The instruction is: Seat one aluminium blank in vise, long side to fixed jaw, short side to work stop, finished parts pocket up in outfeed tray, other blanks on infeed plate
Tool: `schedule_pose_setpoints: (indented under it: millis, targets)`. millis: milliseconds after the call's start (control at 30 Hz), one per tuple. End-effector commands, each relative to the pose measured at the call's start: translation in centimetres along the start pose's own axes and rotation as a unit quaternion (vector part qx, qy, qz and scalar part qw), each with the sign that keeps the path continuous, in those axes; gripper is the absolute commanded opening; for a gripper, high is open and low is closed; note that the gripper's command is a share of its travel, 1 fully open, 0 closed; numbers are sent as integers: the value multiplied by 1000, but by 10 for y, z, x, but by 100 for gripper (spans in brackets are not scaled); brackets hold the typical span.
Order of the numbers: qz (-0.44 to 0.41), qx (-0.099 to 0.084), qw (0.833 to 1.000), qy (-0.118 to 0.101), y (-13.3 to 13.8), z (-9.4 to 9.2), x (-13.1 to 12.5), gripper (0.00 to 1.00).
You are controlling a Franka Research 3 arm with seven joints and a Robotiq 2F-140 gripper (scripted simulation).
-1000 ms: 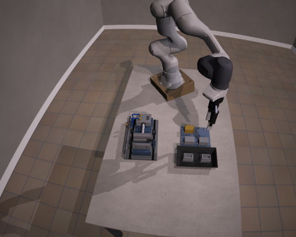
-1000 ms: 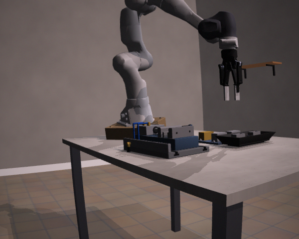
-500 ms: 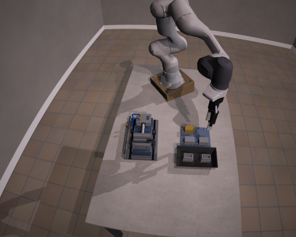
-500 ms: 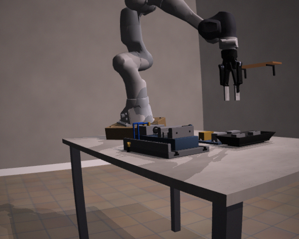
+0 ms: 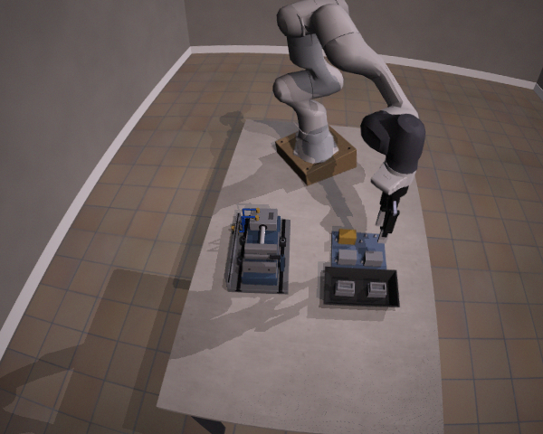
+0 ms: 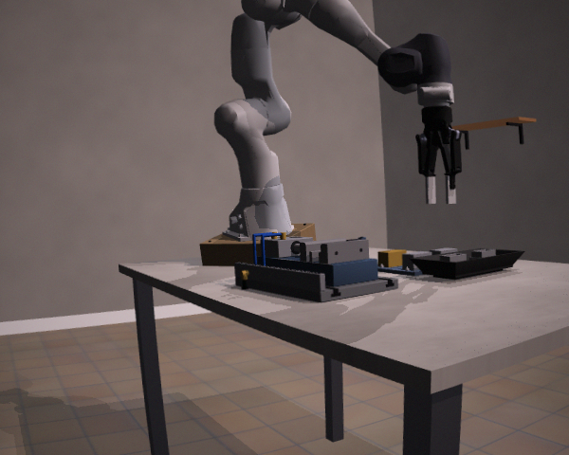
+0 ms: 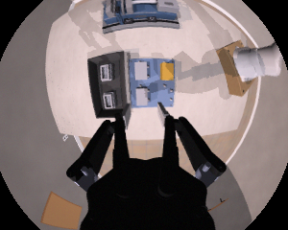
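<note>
My gripper (image 6: 440, 195) hangs high above the table, over the far right edge of the blue infeed plate (image 5: 358, 250). Its fingers stand partly open with nothing between them. On the plate lie a brass blank (image 5: 347, 235) at the back left and two aluminium blanks (image 5: 347, 256) (image 5: 374, 258) side by side, flat. The black outfeed tray (image 5: 359, 287) in front of the plate holds two finished parts (image 5: 344, 287) (image 5: 376, 288), pocket up. The vise (image 5: 258, 254) stands to the left, hoses at its far end. In the wrist view the plate (image 7: 152, 83) and tray (image 7: 108, 84) lie below the fingertips.
The arm's base sits on a brown block (image 5: 316, 158) at the back of the table. A small wooden shelf (image 6: 495, 123) hangs on the wall behind the gripper. The table's right edge is close beside the plate and tray.
</note>
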State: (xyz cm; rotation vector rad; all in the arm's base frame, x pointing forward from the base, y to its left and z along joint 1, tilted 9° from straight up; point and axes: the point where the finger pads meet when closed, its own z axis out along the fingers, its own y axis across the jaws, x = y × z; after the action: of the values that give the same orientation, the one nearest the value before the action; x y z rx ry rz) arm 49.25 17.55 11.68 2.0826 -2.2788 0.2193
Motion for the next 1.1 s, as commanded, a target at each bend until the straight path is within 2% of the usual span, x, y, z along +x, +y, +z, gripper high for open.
schedule_pose_setpoints:
  millis: [0, 300, 367, 700, 1067]
  targets:
    - [7, 5, 1000, -2, -4, 13, 0, 40]
    - [7, 5, 1000, -2, -5, 50, 0, 40]
    - [7, 5, 1000, -2, -5, 50, 0, 40]
    - [7, 5, 1000, -2, -5, 84, 0, 40]
    - [7, 5, 1000, -2, -5, 100, 0, 40]
